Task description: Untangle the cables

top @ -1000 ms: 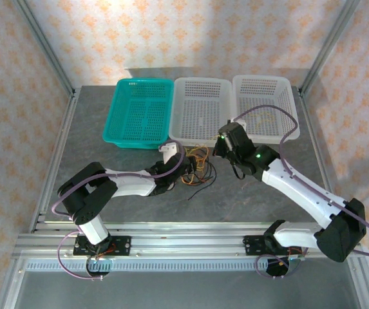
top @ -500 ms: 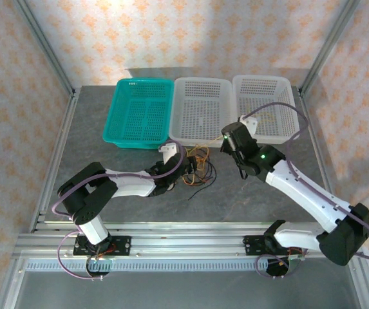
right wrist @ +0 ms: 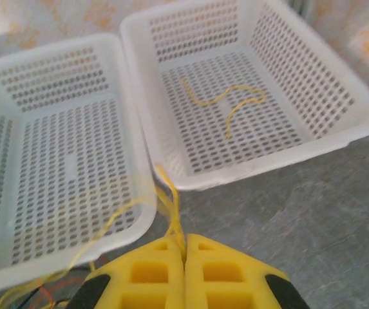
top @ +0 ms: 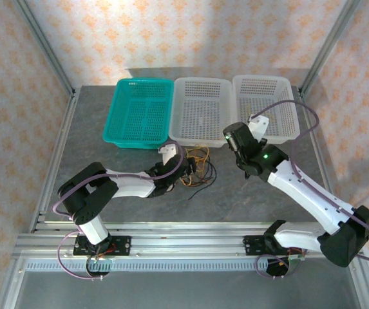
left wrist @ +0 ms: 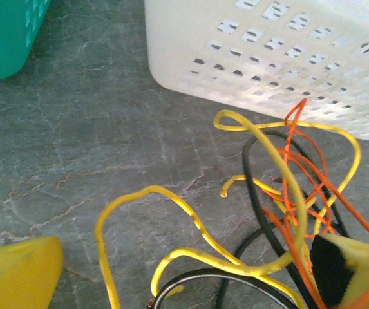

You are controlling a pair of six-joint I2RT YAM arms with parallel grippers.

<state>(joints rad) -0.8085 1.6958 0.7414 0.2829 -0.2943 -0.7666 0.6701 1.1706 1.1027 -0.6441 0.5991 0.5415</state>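
The cables [top: 198,168] lie tangled on the grey table in front of the middle white basket [top: 200,111]. My left gripper [left wrist: 184,283] is open around the heap, with a yellow cable [left wrist: 190,215], a black cable [left wrist: 255,187] and an orange-red cable [left wrist: 293,161] looping between its yellow fingers [left wrist: 17,277]. In the top view the left gripper [top: 185,170] sits at the tangle's left side. My right gripper [right wrist: 184,243] is shut on a thin yellow cable [right wrist: 171,206] that trails left over the middle basket's rim. It hovers [top: 230,133] near the gap between the two white baskets.
Three baskets stand in a row at the back: a teal basket [top: 139,112], the middle white one, and a right white basket [top: 264,106]. A loose yellow cable [right wrist: 223,96] lies in the right basket [right wrist: 313,84]. Metal frame posts rise at the back corners.
My right gripper has moved right and away from the tangle, still shut on the yellow cable. The left arm has stayed put.
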